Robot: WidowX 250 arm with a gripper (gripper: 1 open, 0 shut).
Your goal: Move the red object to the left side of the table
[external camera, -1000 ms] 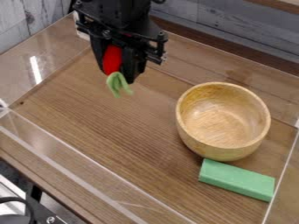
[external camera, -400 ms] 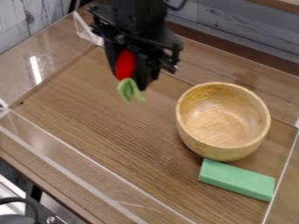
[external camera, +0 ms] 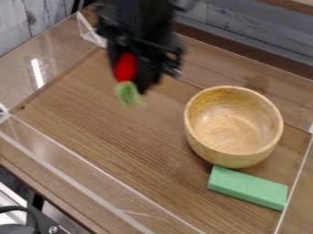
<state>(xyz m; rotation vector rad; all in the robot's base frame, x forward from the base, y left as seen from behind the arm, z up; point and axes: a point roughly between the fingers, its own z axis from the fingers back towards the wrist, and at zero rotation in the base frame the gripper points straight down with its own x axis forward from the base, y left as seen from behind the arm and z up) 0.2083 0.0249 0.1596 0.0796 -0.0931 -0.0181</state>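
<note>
Gripper (external camera: 126,60) holding the red strawberry-like toy (external camera: 124,69) over the table (external camera: 91,123)

Its jaws stand closed around the toy, green leafy end downward.

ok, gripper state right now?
Gripper: closed on the red object, leafy end down, off the table.

The wood-grain tabletop (external camera: 91,128) carries 2 things directly: a round wooden bowl (external camera: 232,125) and a green block (external camera: 248,186).
</note>
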